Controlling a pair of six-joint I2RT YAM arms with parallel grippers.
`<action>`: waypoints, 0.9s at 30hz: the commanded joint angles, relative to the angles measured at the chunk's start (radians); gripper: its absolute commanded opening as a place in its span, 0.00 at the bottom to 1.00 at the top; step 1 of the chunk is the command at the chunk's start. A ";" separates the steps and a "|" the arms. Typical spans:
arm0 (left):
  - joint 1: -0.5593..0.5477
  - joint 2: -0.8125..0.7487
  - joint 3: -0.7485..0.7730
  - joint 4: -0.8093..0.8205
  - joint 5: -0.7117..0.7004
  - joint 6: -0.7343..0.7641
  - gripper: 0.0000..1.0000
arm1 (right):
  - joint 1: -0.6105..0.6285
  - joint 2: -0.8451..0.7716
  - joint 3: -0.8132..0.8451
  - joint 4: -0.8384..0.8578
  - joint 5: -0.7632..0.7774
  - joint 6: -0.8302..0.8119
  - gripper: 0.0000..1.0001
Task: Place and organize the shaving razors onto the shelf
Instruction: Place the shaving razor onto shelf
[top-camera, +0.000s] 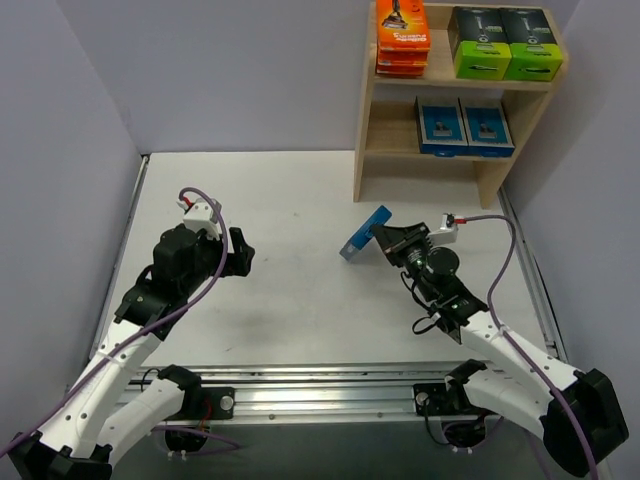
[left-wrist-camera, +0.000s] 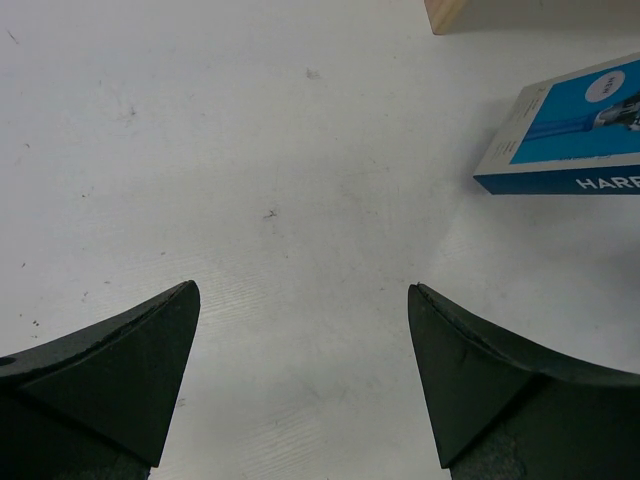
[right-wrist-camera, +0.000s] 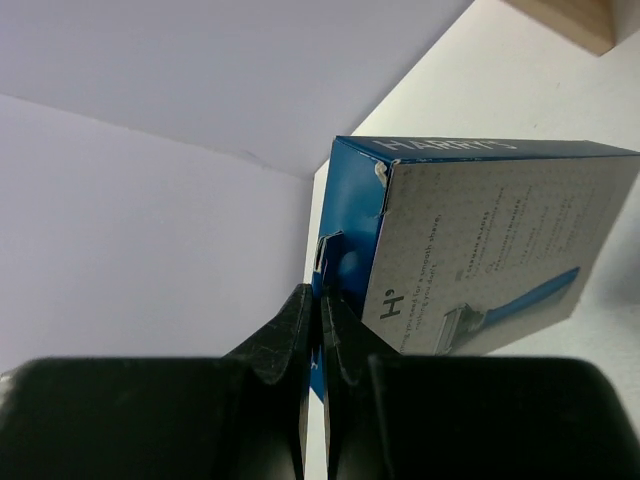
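Note:
The wooden shelf (top-camera: 383, 140) stands at the back right. Its top tier holds a stack of orange packs (top-camera: 402, 38) and two black boxes with lime-green ends (top-camera: 503, 42). Its lower tier holds two blue boxes (top-camera: 465, 125). My right gripper (top-camera: 380, 238) is shut on the thin edge flap of the third blue pack (top-camera: 362, 234). It holds the pack tilted just in front of the shelf's left foot. The right wrist view shows the gripper (right-wrist-camera: 318, 292) pinching that pack (right-wrist-camera: 480, 250). My left gripper (top-camera: 241, 250) is open and empty over bare table (left-wrist-camera: 300, 290), with the blue pack (left-wrist-camera: 575, 130) to its upper right.
Grey walls close in the white table (top-camera: 280, 200) at the left, back and right. The shelf's left side panel foot (left-wrist-camera: 445, 12) stands just behind the held pack, and its corner shows in the right wrist view (right-wrist-camera: 570, 15). A metal rail (top-camera: 320, 385) runs along the near edge.

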 joint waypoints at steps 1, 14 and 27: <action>0.002 -0.009 0.014 0.016 0.017 0.001 0.94 | -0.033 -0.071 0.039 -0.073 0.057 -0.023 0.00; 0.001 -0.013 0.010 0.020 0.030 -0.002 0.94 | -0.115 -0.095 0.280 -0.213 0.072 -0.120 0.00; 0.001 -0.015 0.008 0.020 0.027 -0.004 0.94 | -0.212 0.064 0.568 -0.242 0.005 -0.168 0.00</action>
